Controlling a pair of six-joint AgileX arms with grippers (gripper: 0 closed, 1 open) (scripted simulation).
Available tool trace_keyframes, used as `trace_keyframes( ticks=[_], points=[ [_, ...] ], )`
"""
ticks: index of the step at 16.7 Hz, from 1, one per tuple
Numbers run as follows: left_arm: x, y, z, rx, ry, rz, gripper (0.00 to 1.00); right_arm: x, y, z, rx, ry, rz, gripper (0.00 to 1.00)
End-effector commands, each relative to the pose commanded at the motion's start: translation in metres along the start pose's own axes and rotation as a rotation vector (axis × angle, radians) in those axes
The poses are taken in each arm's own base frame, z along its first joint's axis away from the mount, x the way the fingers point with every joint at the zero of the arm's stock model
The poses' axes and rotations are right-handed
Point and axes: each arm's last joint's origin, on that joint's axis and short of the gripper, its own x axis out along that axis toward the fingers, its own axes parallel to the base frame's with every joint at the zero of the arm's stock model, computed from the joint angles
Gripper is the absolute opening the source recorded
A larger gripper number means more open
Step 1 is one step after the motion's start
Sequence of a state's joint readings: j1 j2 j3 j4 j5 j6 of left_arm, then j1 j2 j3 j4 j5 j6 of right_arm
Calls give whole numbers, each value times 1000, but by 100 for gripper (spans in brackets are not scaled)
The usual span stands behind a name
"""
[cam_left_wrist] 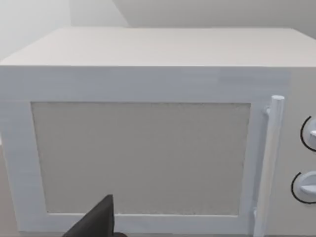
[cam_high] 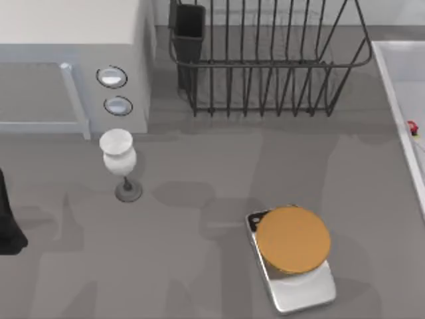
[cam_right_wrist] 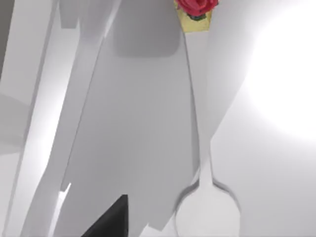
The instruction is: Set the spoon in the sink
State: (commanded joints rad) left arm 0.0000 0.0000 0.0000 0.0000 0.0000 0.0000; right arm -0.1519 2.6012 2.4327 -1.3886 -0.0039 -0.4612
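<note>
Closest to the right wrist camera sat a dark edge of the right gripper (cam_right_wrist: pixel 106 221); I could not tell whether it was apart or together. Just beyond it the pale spoon (cam_right_wrist: pixel 207 213) lay apart from the gripper against the sink's (cam_high: pixel 397 80) smooth white walls, its red-flowered handle end farthest off. The placing step looked all but done, so the next move likely called for lifting the right arm clear without nudging the spoon. At the top view's upper middle, the wire dish rack (cam_high: pixel 265 63) held a dark cutlery cup (cam_high: pixel 189 30). The left arm (cam_high: pixel 8 219) stood parked at the left edge.
</note>
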Motion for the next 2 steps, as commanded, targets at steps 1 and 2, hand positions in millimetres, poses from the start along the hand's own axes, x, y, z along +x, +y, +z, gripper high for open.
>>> trace_keyframes(
  ticks=[1,2],
  points=[
    [0,0,0,0,0,0,100,0,0,0,0,0,0,100],
    [0,0,0,0,0,0,100,0,0,0,0,0,0,100]
  ],
)
